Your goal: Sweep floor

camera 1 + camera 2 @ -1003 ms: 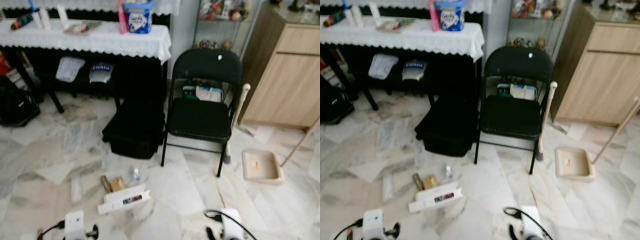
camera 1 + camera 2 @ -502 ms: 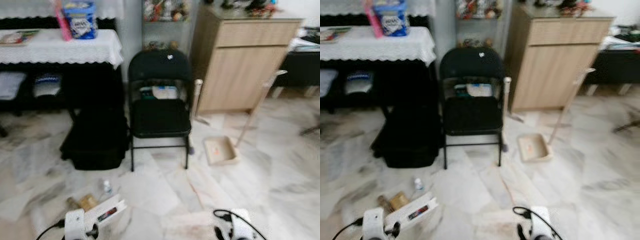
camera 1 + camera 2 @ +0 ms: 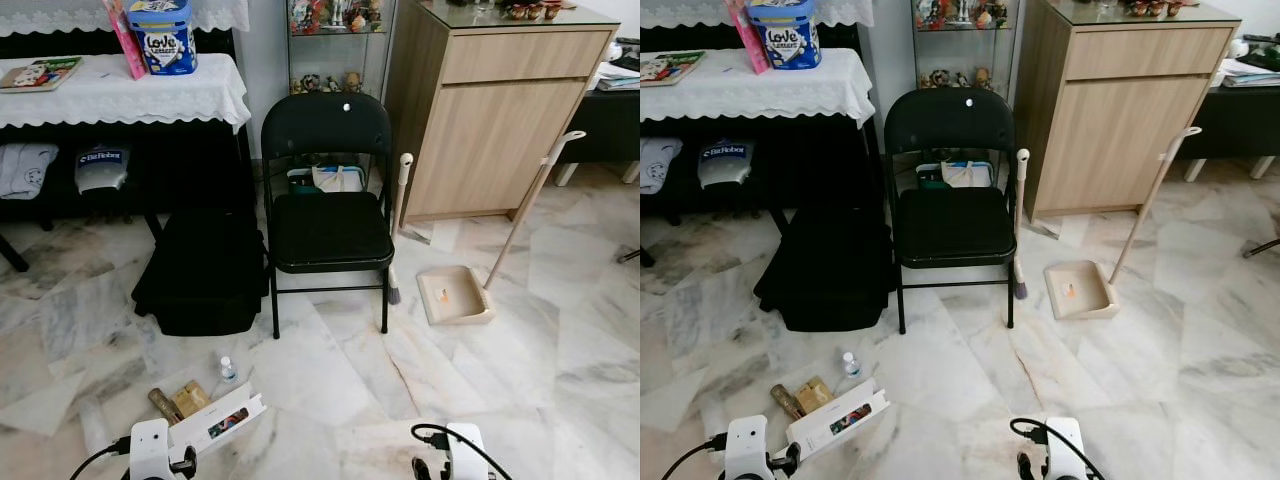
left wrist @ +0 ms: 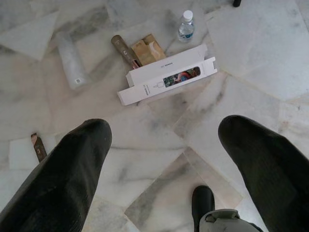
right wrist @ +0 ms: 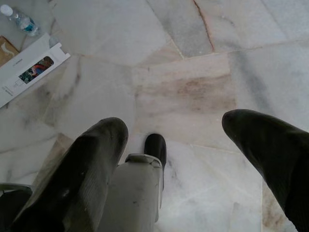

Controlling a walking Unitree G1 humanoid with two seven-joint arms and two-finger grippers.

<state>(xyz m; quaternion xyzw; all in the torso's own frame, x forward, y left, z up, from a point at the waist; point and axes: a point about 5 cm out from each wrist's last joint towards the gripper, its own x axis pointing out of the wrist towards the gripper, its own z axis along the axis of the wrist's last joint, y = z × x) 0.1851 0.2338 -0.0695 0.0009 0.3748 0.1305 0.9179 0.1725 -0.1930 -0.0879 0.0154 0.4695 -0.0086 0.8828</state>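
Broom (image 3: pixel 398 215) propped against chair (image 3: pixel 328 205), both grippers spread wide, empty

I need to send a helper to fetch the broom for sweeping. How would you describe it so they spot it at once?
Find the black folding chair to the left of the tall light-wood cabinet. Leaning upright against the chair's side nearest the cabinet is the pale-handled broom, bristles on the marble floor. Unlike the slanted stick of the beige dustpan nearby, it touches the chair.

We stand in a home living room. Marble floor (image 3: pixel 330 380), lace-covered table (image 3: pixel 120 90), folding chair (image 3: pixel 328 225), wooden cabinet (image 3: pixel 490 130), glass ornament shelf (image 3: pixel 335 40).
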